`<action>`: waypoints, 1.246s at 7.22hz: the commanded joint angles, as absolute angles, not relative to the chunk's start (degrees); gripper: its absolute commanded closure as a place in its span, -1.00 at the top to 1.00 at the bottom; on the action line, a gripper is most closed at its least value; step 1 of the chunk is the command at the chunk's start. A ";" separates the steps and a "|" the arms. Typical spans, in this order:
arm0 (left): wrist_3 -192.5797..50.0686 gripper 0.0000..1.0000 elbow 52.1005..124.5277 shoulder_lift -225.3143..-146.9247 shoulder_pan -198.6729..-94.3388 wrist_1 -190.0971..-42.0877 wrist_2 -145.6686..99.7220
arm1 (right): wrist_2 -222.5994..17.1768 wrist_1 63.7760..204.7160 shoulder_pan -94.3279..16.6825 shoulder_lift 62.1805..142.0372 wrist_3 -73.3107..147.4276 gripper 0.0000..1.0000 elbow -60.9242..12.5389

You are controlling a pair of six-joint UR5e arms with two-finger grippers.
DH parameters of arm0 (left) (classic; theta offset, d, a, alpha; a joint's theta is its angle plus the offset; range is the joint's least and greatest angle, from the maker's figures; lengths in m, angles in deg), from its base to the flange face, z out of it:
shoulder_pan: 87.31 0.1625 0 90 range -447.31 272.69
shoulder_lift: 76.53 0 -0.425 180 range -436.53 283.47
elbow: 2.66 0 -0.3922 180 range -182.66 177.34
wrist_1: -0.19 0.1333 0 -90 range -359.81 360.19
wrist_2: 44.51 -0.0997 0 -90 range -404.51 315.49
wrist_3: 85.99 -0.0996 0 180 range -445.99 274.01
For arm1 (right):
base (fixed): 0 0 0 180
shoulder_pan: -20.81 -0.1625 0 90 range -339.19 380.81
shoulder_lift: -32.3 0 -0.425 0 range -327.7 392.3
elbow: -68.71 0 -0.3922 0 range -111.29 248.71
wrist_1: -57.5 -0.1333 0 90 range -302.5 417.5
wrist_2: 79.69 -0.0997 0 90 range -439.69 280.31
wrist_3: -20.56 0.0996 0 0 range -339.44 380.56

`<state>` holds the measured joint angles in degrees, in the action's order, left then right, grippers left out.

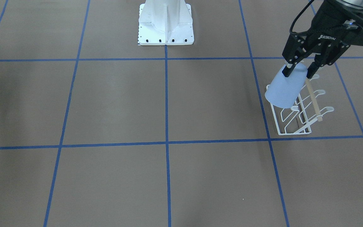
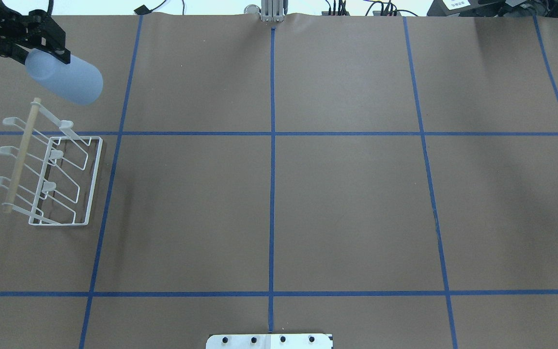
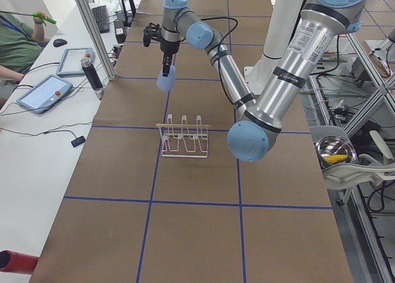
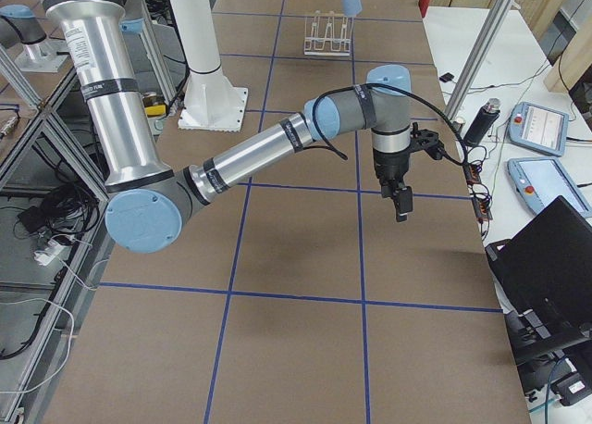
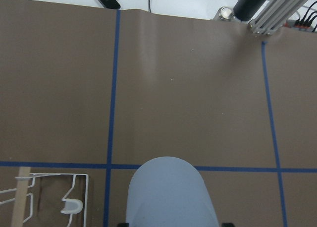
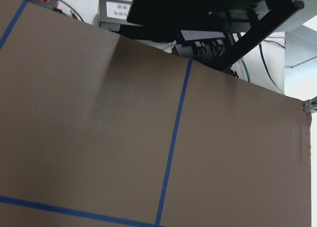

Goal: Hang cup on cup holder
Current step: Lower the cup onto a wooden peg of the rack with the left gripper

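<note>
My left gripper (image 1: 298, 74) is shut on the narrow base of the pale blue cup (image 1: 285, 90). It holds the cup tilted in the air, wide rim down and outward. The cup also shows in the overhead view (image 2: 66, 80) and the left wrist view (image 5: 171, 197). The white wire cup holder (image 2: 51, 169) with its wooden rod (image 2: 20, 155) stands on the table below the cup; the two are apart. No cup hangs on its prongs (image 1: 295, 108). My right gripper (image 4: 400, 202) hangs over the table far from the holder; I cannot tell whether it is open or shut.
The robot's white base (image 1: 165, 25) stands at the table's middle edge. A side table with tablets (image 3: 46, 91) and a seated person runs along the far side. A laptop (image 4: 555, 257) sits near the right arm. Blue tape lines grid the brown table.
</note>
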<state>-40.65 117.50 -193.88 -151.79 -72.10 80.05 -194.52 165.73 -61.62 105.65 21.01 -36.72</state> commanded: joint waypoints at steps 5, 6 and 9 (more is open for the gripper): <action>-46.87 -1.00 106.34 -194.82 -151.65 -70.47 80.30 | -204.23 183.71 -58.56 104.63 20.64 1.00 -37.90; -46.87 -1.00 104.50 -195.00 -151.65 -71.78 80.30 | -204.23 183.45 -58.56 104.55 20.82 1.00 -37.90; -46.87 -1.00 100.88 -195.00 -151.73 -74.17 80.65 | -204.32 183.45 -58.56 104.99 20.65 1.00 -37.98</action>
<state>-46.87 101.95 -194.98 -151.68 -73.73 80.44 -204.26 183.46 -58.56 104.91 20.59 -37.87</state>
